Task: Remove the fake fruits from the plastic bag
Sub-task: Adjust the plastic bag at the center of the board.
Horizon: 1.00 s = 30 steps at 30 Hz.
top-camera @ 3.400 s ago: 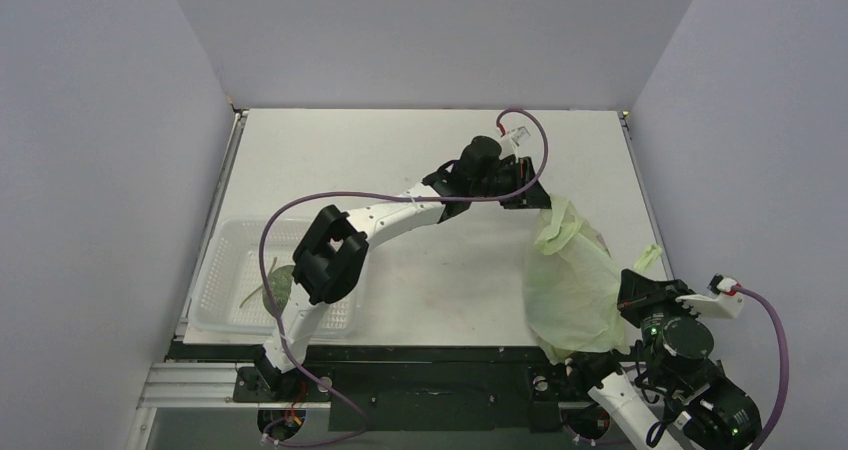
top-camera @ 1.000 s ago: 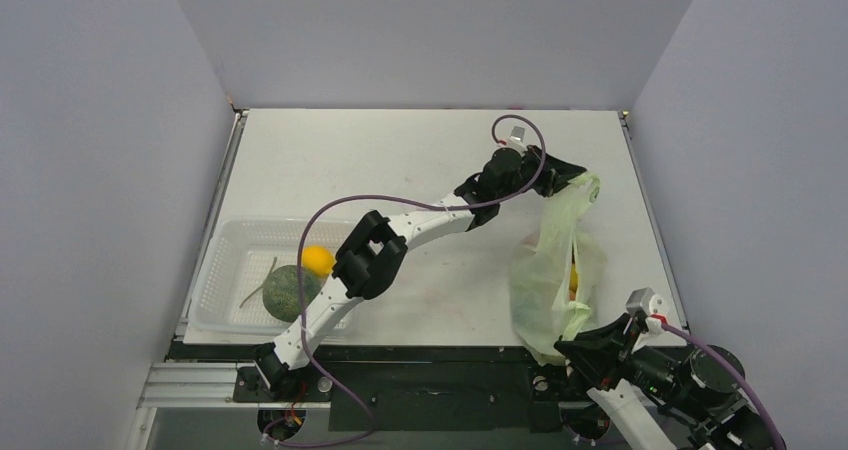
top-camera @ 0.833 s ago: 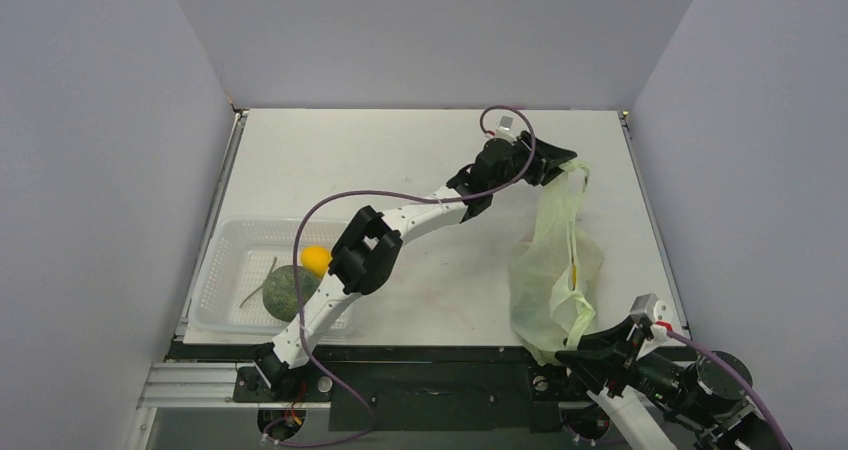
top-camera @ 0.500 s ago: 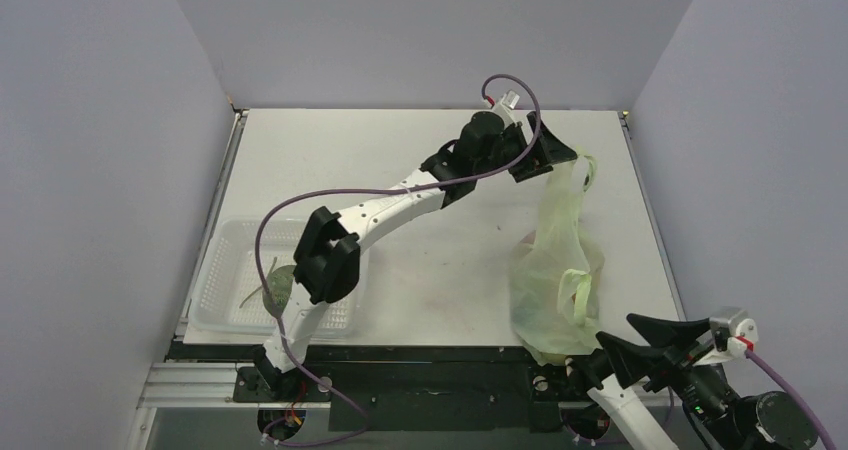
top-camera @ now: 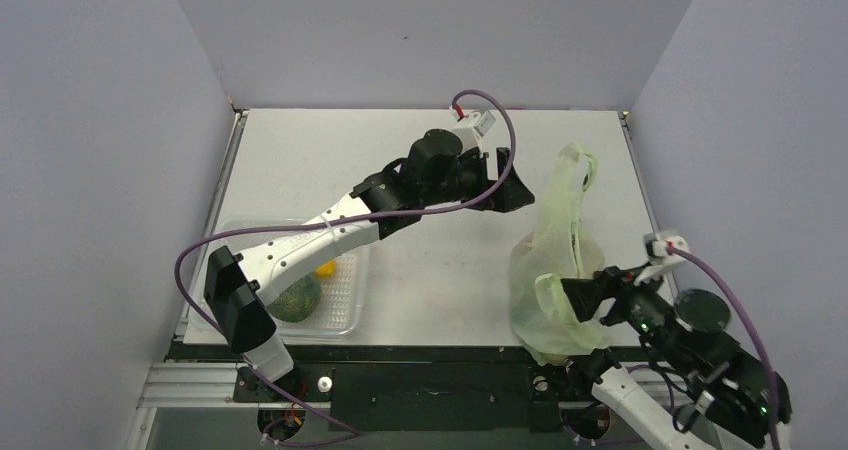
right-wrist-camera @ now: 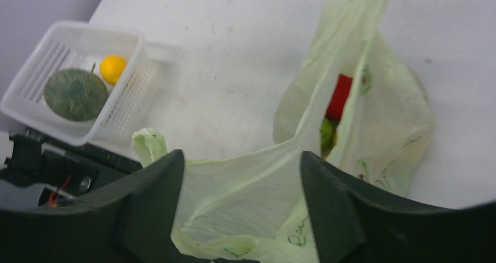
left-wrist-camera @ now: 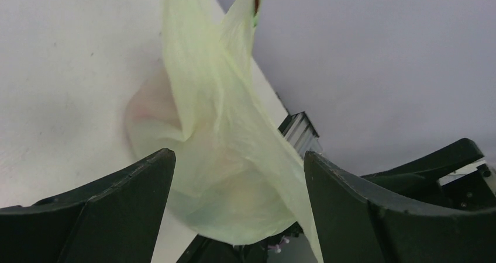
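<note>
The pale yellow-green plastic bag (top-camera: 560, 270) stands at the right of the table, its far handle (top-camera: 577, 162) sticking up loose. Inside it the right wrist view shows a red fruit (right-wrist-camera: 339, 96) above a green fruit (right-wrist-camera: 327, 133). My left gripper (top-camera: 505, 185) is open, just left of the far handle and apart from it; the bag (left-wrist-camera: 222, 158) hangs beyond its fingers. My right gripper (top-camera: 585, 295) is open at the bag's near side. Loose bag film (right-wrist-camera: 245, 187) lies between its spread fingers, not pinched.
A clear latticed basket (top-camera: 235, 245) sits at the table's near left, holding a green melon (top-camera: 297, 298) and a yellow fruit (top-camera: 323, 268). In the right wrist view it is the basket (right-wrist-camera: 35, 108) at the upper left. Walls close in on three sides.
My left gripper let go of the bag's far handle and drew back to the left. My right gripper opened and moved left to the bag's near side.
</note>
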{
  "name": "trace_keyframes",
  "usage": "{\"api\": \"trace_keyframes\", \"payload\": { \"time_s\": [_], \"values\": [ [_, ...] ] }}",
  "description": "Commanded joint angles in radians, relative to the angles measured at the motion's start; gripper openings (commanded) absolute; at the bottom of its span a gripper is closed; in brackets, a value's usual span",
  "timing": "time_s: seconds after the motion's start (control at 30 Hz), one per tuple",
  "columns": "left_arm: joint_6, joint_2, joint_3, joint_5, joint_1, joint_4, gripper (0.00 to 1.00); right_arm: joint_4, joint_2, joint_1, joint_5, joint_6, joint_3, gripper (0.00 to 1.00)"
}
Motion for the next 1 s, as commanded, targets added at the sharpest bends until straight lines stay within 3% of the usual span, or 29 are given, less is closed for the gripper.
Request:
{"api": "trace_keyframes", "payload": {
  "time_s": [0.0,0.13,0.23,0.47,0.57,0.7,0.83,0.9,0.97],
  "values": [
    [0.048,-0.075,-0.099,-0.073,-0.011,-0.020,0.79,0.065,0.161,0.008,-0.329,0.005,-0.105,0.53],
    [0.032,-0.119,-0.173,-0.059,-0.021,0.033,0.79,0.071,0.120,0.007,-0.564,0.086,-0.320,0.44],
    [0.014,-0.109,-0.214,-0.049,-0.034,0.072,0.79,0.020,0.079,0.007,-0.538,0.110,-0.400,0.40],
    [-0.003,0.016,-0.180,-0.056,-0.124,0.150,0.79,-0.051,0.070,0.007,-0.161,0.091,-0.107,0.55],
    [-0.007,0.092,-0.124,-0.047,-0.141,0.164,0.79,-0.100,0.081,0.008,0.103,0.120,-0.011,0.59],
    [-0.008,0.176,-0.043,-0.016,-0.158,0.169,0.80,-0.213,0.094,0.007,0.442,0.222,0.016,0.70],
    [-0.003,0.227,0.010,-0.009,-0.178,0.158,0.78,-0.244,0.115,0.008,0.508,0.268,-0.034,0.70],
    [-0.002,0.242,0.019,-0.009,-0.181,0.149,0.69,-0.225,0.119,0.008,0.491,0.271,-0.075,0.68],
    [0.000,0.243,0.011,-0.022,-0.181,0.143,0.49,-0.194,0.125,0.009,0.479,0.270,-0.113,0.67]
  ]
}}
